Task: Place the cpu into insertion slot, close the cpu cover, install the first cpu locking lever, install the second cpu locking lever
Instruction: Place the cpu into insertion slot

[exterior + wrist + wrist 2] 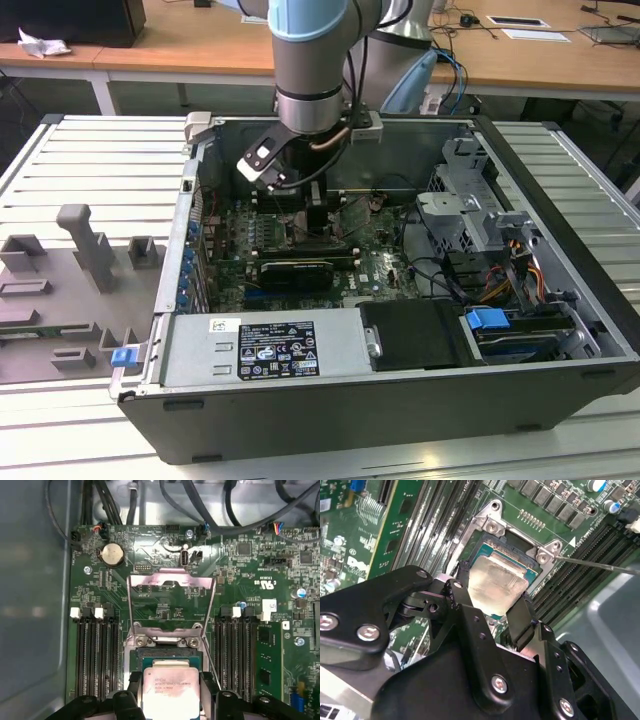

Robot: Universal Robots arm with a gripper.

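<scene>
Here the jaws pinch the cpu (495,586) by its edges over the insertion slot (516,560).

exterior view sits off the arm, raised and well back from the gripper (318,222), looking down into the open computer case (420,410) from one long side, with the whole case and the slatted table (560,160) in frame. first wrist view looks past the fingertips almost straight down on the green board (165,610), close. second wrist view is closer and tilted, from behind the fingers (520,622). both wrist views share the chip (496,582) clamped between the fingers, and the socket (522,562) right by it.
</scene>
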